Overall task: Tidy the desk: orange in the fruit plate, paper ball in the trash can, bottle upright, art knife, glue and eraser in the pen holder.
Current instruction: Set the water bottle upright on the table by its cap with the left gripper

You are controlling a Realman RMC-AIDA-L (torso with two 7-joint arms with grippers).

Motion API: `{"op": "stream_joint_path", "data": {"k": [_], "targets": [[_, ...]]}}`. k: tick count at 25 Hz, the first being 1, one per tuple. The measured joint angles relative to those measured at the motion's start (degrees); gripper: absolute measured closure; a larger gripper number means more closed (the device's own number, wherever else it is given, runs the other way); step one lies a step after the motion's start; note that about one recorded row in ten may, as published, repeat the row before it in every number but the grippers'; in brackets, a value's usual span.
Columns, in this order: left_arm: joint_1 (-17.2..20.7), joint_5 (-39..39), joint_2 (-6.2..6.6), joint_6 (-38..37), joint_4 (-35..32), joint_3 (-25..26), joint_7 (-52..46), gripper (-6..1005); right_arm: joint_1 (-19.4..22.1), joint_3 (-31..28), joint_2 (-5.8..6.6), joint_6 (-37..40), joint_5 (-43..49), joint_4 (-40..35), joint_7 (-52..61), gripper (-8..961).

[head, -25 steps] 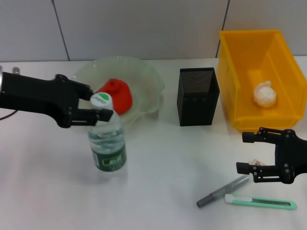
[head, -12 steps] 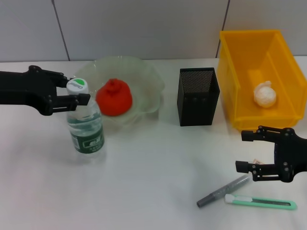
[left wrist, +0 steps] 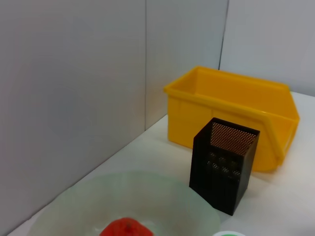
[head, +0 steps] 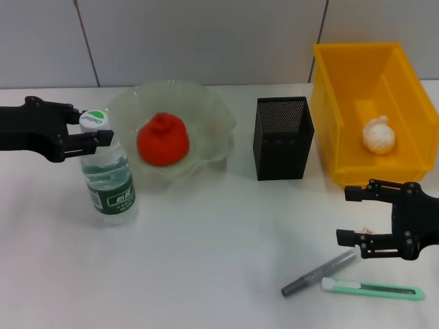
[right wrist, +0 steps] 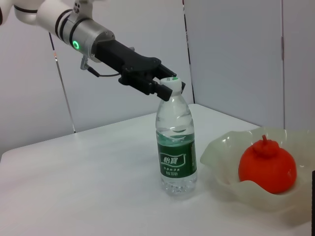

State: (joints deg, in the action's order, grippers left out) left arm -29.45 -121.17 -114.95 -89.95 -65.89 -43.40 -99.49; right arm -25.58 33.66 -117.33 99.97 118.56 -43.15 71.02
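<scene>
An upright water bottle [head: 108, 185] stands left of the fruit plate [head: 206, 110], which holds the orange [head: 163, 139]. My left gripper [head: 94, 123] is shut on the bottle at its white-green cap; the right wrist view shows the same grip [right wrist: 165, 86] on the bottle [right wrist: 176, 142]. The paper ball [head: 379, 134] lies in the yellow trash can [head: 357, 75]. At the front right my right gripper [head: 345, 216] is open, just above a small eraser [head: 368, 233] that it partly hides. A grey glue stick [head: 319, 273] and a green art knife [head: 374, 289] lie in front of it.
The black mesh pen holder [head: 283, 137] stands between plate and trash can, also seen from the left wrist as the pen holder [left wrist: 224, 164] before the yellow bin [left wrist: 231, 105]. A grey wall runs behind the table.
My left gripper has carried the upright bottle leftward and slightly back, from in front of the plate to its left side. The right gripper has stayed still.
</scene>
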Motion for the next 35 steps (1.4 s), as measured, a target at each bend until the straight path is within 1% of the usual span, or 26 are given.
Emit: {"op": "stream_joint_path", "data": {"k": [8,17,21,35], "targets": [[0.8,1.1,-0.31,0.5,0.5,2.2,1.0,517,0.0,0.0,0.13,0.1,0.0,0.0,0.0,117],[1.3,1.9,-0.94,0.8,1.3,2.8,2.7,512,-0.1,0.0,0.24,0.0,0.0,0.0,0.0,117],[1.4,2.6,-0.92,0.9,2.5,2.9,3.3,510,-0.1,0.0,0.26,0.0,0.0,0.0,0.0,117],[1.4,2.6,-1.30,1.5,3.3,2.8,5.0,502,-0.2,0.0,0.26,0.0,0.0,0.0,0.0,118]]}}
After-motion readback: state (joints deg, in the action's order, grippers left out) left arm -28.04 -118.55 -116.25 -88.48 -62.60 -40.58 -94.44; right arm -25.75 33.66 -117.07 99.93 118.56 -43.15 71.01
